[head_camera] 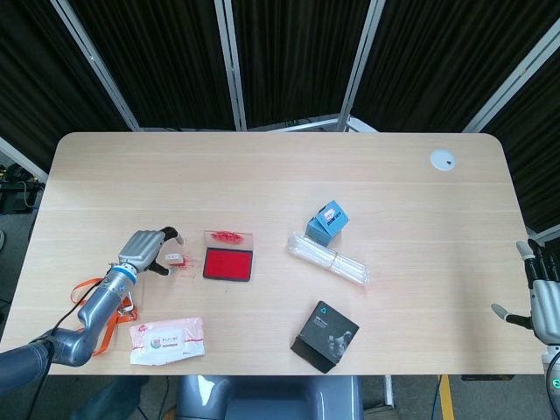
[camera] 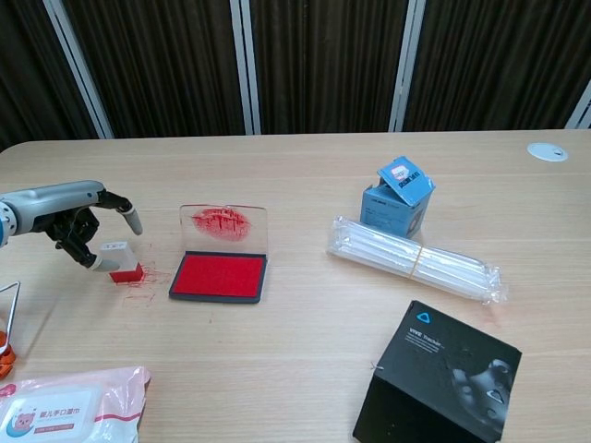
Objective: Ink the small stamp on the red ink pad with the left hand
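The small stamp [head_camera: 175, 259] [camera: 120, 261], white with a red base, rests on the table over red ink marks [camera: 140, 275]. My left hand [head_camera: 144, 248] [camera: 78, 218] sits just left of it with fingers spread apart; one lower fingertip is close to the stamp's left side, and nothing is held. The red ink pad [head_camera: 227, 263] [camera: 219, 276] lies right of the stamp, its clear smeared lid [camera: 223, 224] standing up behind it. My right hand [head_camera: 542, 302] hangs off the table's right edge, fingers apart and empty.
A wipes pack [head_camera: 167, 339] [camera: 65, 406] and an orange strap [head_camera: 109, 319] lie near the front left. A blue box [camera: 398, 197], a bag of straws [camera: 416, 257] and a black box [camera: 443, 374] sit to the right. A white cap [head_camera: 442, 160] is at the far right.
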{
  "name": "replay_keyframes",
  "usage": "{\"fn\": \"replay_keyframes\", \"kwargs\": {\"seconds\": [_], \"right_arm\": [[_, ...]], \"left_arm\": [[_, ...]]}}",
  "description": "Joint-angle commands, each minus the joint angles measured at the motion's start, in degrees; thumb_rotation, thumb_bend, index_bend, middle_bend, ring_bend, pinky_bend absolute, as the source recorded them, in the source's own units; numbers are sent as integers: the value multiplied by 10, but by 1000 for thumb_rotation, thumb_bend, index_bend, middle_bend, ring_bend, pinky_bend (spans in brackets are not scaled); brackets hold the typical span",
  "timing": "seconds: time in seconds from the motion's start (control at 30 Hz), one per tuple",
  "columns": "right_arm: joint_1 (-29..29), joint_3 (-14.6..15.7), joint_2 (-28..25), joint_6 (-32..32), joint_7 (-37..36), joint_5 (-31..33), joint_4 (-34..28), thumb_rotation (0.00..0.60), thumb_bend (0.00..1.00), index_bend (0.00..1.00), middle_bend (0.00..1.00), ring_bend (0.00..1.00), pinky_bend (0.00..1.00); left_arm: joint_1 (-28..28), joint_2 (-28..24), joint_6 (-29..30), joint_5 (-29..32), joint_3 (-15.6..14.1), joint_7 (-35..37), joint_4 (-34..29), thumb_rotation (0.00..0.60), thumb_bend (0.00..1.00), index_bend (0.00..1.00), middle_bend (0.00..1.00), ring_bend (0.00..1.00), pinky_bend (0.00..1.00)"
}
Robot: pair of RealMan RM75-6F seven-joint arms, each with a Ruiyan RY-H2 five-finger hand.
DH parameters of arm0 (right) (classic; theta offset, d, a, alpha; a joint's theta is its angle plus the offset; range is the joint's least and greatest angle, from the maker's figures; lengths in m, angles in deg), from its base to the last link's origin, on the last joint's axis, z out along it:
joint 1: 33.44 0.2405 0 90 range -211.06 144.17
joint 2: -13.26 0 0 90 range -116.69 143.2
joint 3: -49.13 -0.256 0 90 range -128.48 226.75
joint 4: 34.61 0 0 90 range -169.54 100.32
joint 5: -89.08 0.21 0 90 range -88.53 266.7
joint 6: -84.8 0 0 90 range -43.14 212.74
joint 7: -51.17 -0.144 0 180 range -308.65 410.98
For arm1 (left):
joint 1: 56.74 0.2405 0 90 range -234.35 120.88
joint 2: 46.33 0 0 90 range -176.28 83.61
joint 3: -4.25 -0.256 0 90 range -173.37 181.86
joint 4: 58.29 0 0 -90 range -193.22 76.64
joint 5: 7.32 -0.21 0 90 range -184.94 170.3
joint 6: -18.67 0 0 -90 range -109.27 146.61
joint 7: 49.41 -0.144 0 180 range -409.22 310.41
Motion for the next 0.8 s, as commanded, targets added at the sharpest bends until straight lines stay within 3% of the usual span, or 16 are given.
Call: {"fn": "replay_keyframes", "kwargs": {"seconds": [0.03,0.13,0.23,0.3,0.4,0.47,0.8], "right_arm": [[0,0,-1,0,-1,-1,-1,600,0,0,0,0,0],[-1,0,-2,-2,-3,-3,-4,600,0,0,0,0,0],[-3,2,-6,-7,-7,-9,-8,600,0,0,0,0,0],[-4,3,-8,-11,-10,-14,-13,600,0,0,0,0,0],[-8,6,-14,-19,-16,-25,-21,600,0,0,0,0,0],[-9,8,-17,-23,-20,-32,-26,600,0,0,0,0,0],[-12,13,-26,-42,-32,-64,-37,600,0,0,0,0,0]], "left_arm": [[11,-16,36,-20,4,9,-20,600,102,248,95,696,710],[26,-43,87,-40,11,5,-49,600,19,181,18,593,619],[47,-80,143,-59,13,-13,-91,600,0,75,0,417,410],[61,-101,174,-67,13,-26,-116,600,0,16,0,265,202],[89,-144,220,-77,7,-44,-171,600,0,0,0,62,20],[108,-168,247,-84,0,-60,-201,600,0,0,0,3,0],[211,-214,399,-115,-35,-144,-293,600,0,0,0,0,0]]}}
